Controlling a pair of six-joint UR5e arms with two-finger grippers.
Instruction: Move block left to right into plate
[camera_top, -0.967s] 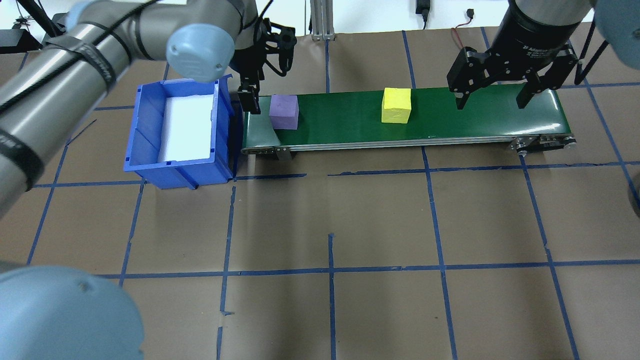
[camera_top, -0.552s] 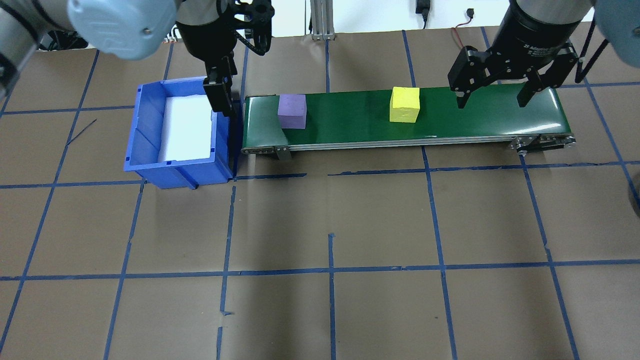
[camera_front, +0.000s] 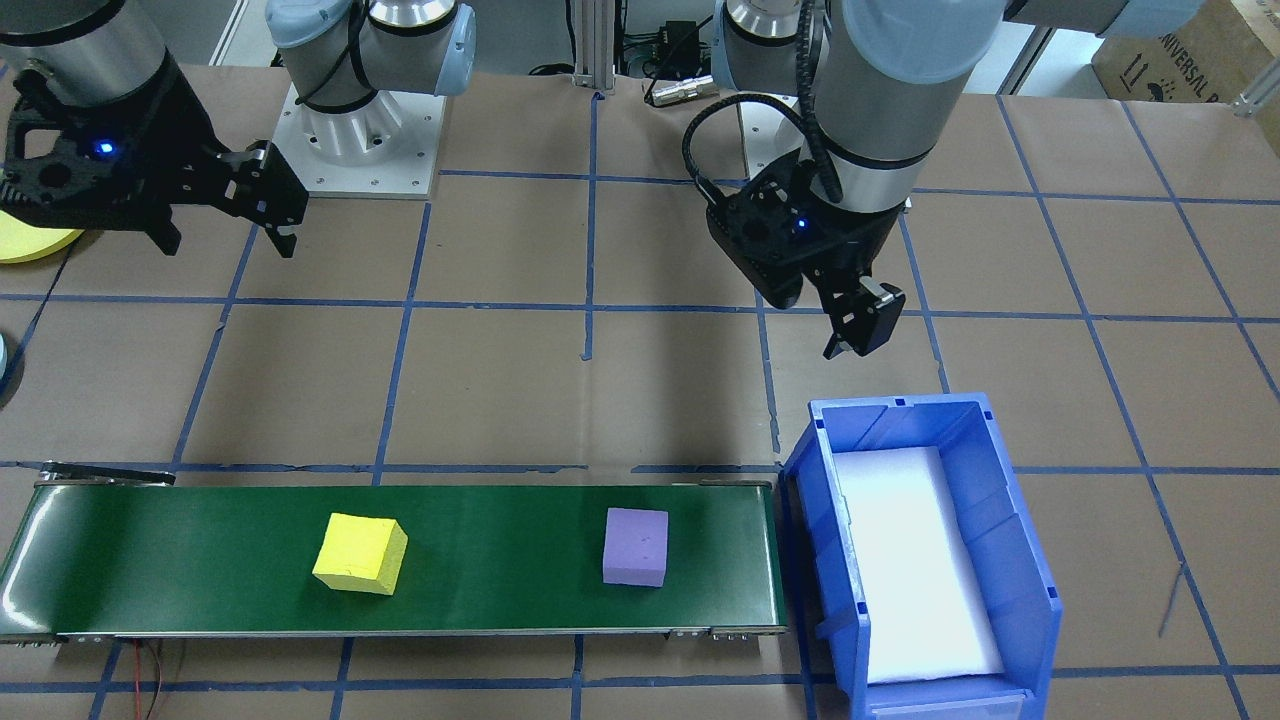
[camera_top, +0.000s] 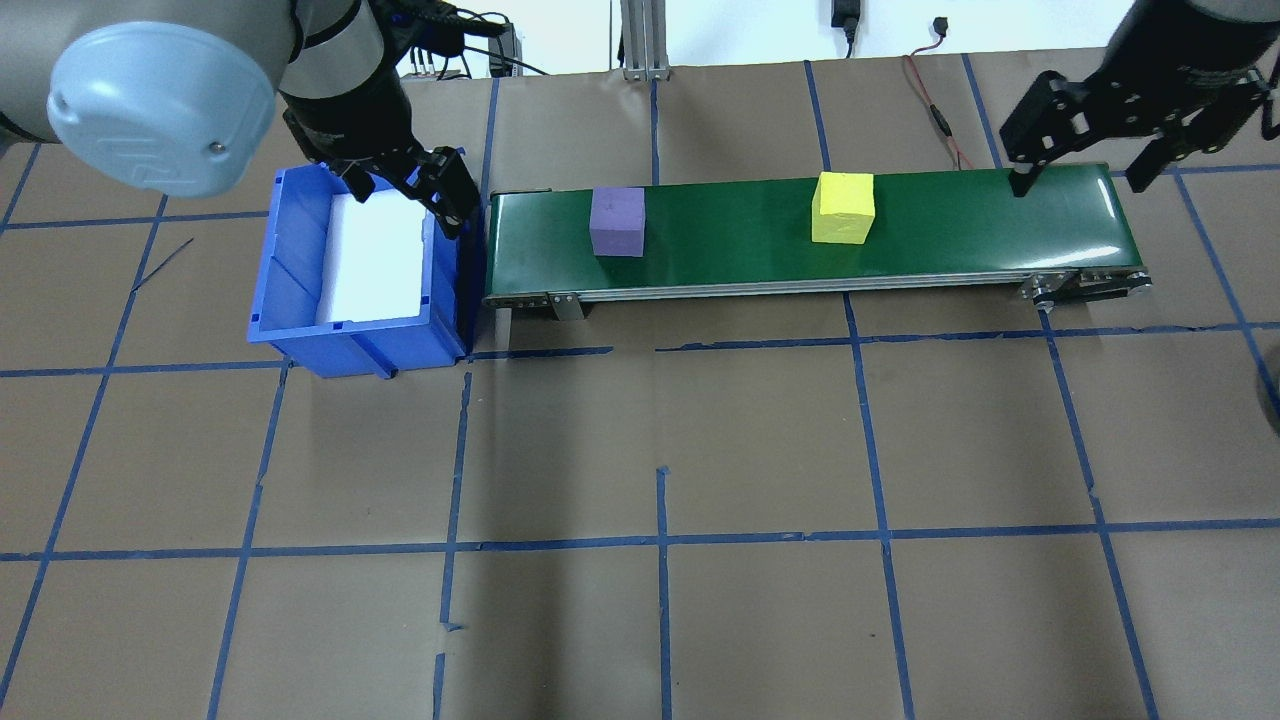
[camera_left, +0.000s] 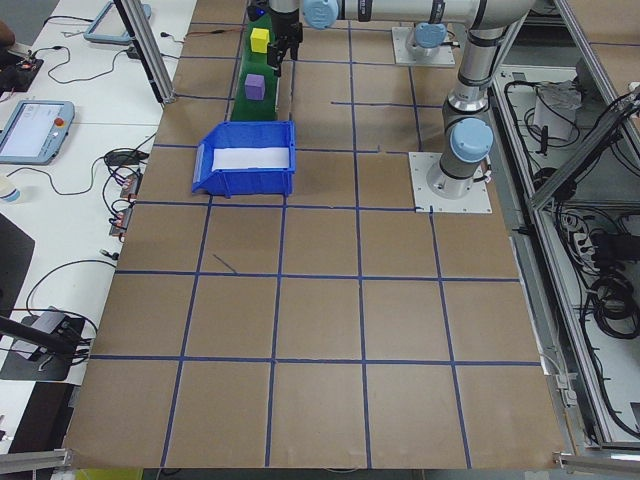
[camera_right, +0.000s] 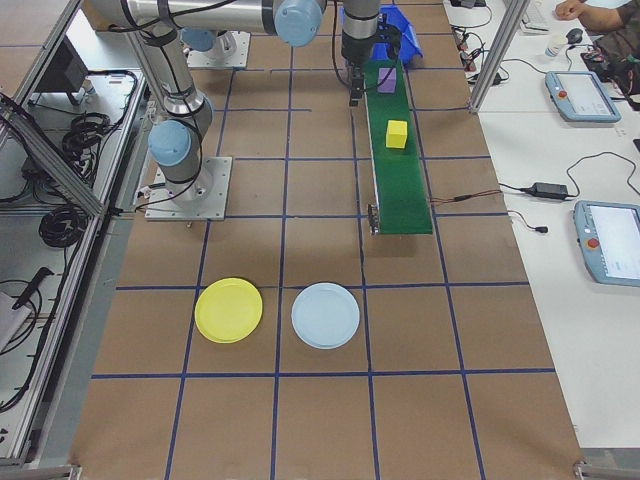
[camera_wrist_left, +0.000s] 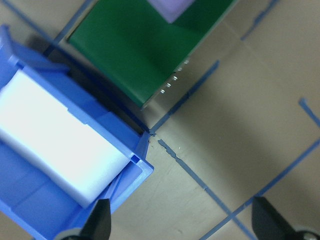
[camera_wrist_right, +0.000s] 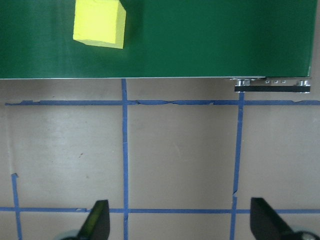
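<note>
The yellow plate (camera_right: 229, 310) lies empty beside a pale blue plate (camera_right: 325, 315). Yellow block (camera_top: 843, 208) and purple block (camera_top: 617, 222) ride the belt (camera_top: 960, 228). The bin (camera_top: 290, 300) holds white foam (camera_top: 372, 258). Left gripper (camera_top: 432, 192) and right gripper (camera_top: 1083, 171) hang spread, empty.

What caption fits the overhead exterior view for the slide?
Purple block and yellow block on the green conveyor; open left claw over the blue bin, open right claw above the belt's end.
</note>
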